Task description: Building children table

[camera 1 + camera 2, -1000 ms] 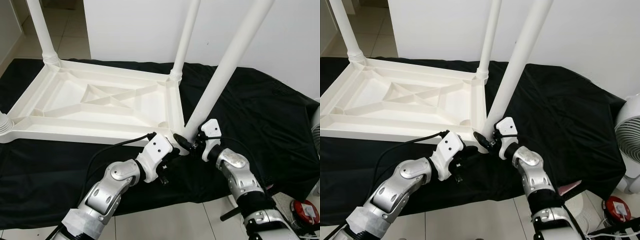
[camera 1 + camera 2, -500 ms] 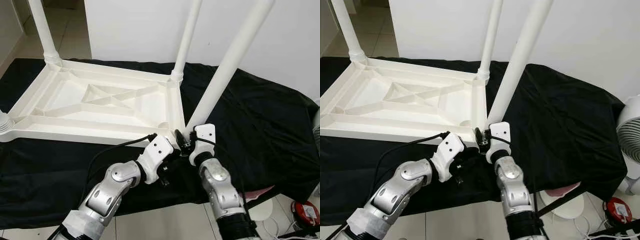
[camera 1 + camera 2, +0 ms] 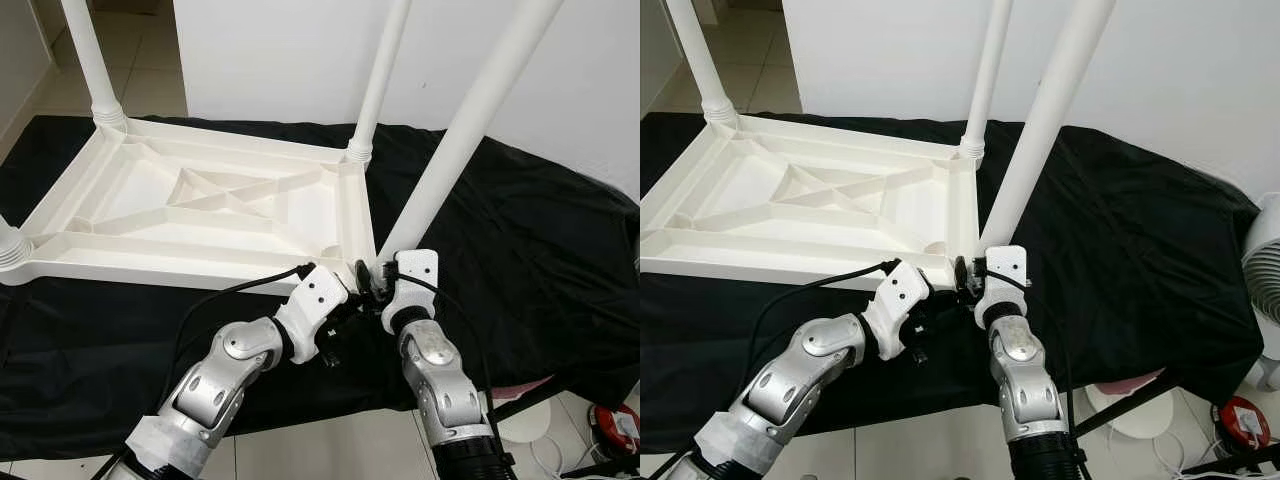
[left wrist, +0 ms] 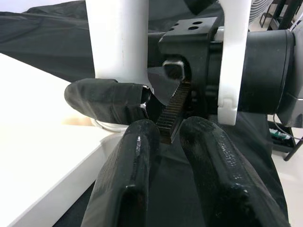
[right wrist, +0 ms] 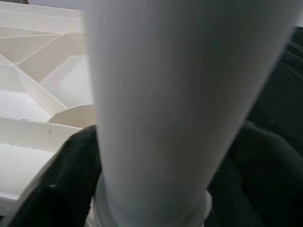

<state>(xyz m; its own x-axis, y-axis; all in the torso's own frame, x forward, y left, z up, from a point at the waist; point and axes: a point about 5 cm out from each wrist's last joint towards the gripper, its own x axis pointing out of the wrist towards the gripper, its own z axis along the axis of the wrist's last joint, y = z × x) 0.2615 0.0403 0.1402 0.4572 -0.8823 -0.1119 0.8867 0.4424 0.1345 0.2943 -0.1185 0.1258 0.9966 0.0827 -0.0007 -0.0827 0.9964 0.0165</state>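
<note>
- A white plastic children's table top (image 3: 200,215) lies upside down on a black cloth (image 3: 530,260) spread over a table, its ribbed underside facing up.
- Three white plastic legs stand in its corners: one at the far left (image 3: 92,60), one at the far right (image 3: 378,75), and a stub at the near left (image 3: 8,245).
- A fourth long white leg (image 3: 470,120) leans from the table top's near right corner, its foot seated at that corner's socket.
- The right gripper (image 5: 151,198) sits at the base of this leg, its black fingers (image 5: 57,189) closed around it on either side.
- The left gripper (image 4: 163,142) is just beside the same corner, its two fingers (image 4: 128,175) nearly together, with only a narrow gap and nothing held.
- A white fan (image 3: 1265,280) stands beyond the cloth, right of the table top.
</note>
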